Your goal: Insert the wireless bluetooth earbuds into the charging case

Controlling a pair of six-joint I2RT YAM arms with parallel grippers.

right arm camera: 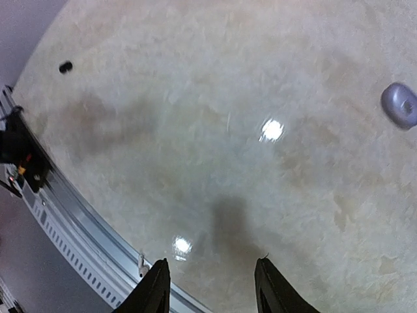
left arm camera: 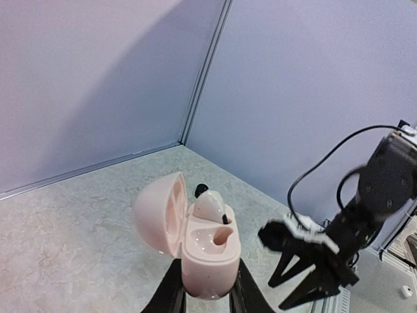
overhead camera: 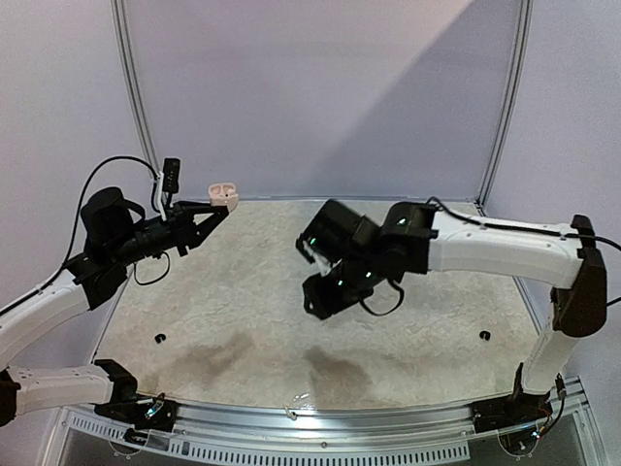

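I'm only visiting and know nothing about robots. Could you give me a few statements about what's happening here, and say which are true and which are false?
1. The left jaws grip a pale pink charging case whose lid stands open. True.
2. Both sockets of the case are filled. False: one earbud sits in the far socket, and the near socket is empty.
3. The right jaws carry an earbud. False: they stand apart with nothing between them.
4. A small lilac-grey thing lies on the table. True.
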